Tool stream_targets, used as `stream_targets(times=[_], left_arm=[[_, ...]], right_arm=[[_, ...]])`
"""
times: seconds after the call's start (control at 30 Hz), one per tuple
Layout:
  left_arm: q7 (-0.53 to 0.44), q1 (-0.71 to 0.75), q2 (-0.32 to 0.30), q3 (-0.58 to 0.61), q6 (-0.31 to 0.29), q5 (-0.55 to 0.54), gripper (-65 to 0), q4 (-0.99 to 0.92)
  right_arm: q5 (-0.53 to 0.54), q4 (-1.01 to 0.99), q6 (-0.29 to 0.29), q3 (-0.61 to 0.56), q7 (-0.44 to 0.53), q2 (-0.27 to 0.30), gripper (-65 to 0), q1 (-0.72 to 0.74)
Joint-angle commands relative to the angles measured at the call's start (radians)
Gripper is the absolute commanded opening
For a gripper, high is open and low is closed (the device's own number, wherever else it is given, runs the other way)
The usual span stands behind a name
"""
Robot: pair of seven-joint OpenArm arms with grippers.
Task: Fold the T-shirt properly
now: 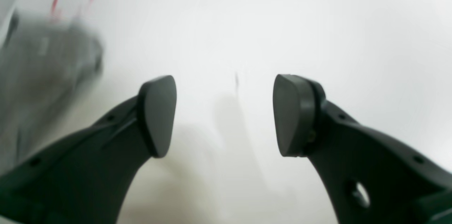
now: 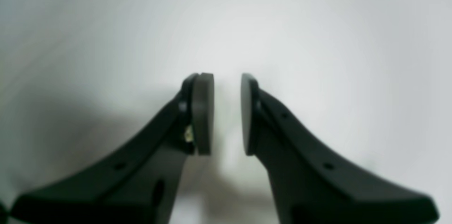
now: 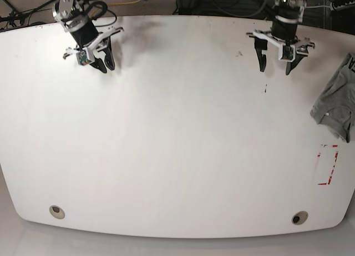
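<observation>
The grey T-shirt (image 3: pixel 335 109) lies bunched at the table's right edge, partly cut off by the frame. In the left wrist view it is a blurred grey mass (image 1: pixel 46 76) at the far left. My left gripper (image 3: pixel 275 69) hangs over the back right of the table, left of the shirt and apart from it. Its jaws (image 1: pixel 224 114) stand wide open with only bare table between them. My right gripper (image 3: pixel 104 66) is at the back left, far from the shirt. Its pads (image 2: pixel 203 114) are a narrow gap apart, with nothing between them (image 2: pixel 227 114).
The white table (image 3: pixel 177 145) fills the view. A red taped rectangle (image 3: pixel 327 164) sits in front of the shirt near the right edge. Two round holes (image 3: pixel 56 211) (image 3: pixel 300 217) lie near the front edge. A small dark mark (image 3: pixel 265 90) is below the left gripper.
</observation>
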Motion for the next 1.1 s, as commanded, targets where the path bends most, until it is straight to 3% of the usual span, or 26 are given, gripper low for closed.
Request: stream_targets(times=[0.0, 0.33, 0.47, 0.53, 0.7, 0.9, 1.07], left_arm=[[-0.02, 0.117, 0.013, 0.002, -0.001, -0.015, -25.8, 0.055], [-0.022, 0.487, 0.036, 0.007, -0.001, -0.098, -26.1, 0.098], [-0.02, 0.559, 0.03, 0.008, -0.001, -0.101, -26.1, 0.066], [-0.02, 0.572, 0.03, 0.008, -0.003, -0.099, -26.1, 0.032], [-0.02, 0.521, 0.029, 0.01, -0.004, -0.099, -26.1, -0.17], [-0.019, 0.328, -0.031, 0.048, -0.006, -0.099, -26.1, -0.472], [-0.019, 0.162, -0.062, 0.132, -0.001, -0.105, -26.1, -0.732]], right_arm=[[0.11, 0.058, -0.013, 0.028, 0.025, 0.013, -52.6, -0.087], [0.148, 0.126, -0.017, 0.033, 0.063, 0.012, -52.8, -0.42], [0.137, 0.122, -0.017, 0.033, 0.138, -0.048, -52.8, -0.523], [0.137, 0.121, -0.017, 0.031, 0.132, -0.069, -52.8, -0.557], [0.137, -0.031, -0.017, -0.009, 0.137, -0.085, -52.8, -0.584], [0.128, -0.303, -0.02, -0.085, 0.137, -0.077, -52.8, -0.462], [0.05, -0.553, -0.02, -0.105, 0.138, -0.071, -52.8, -0.302]])
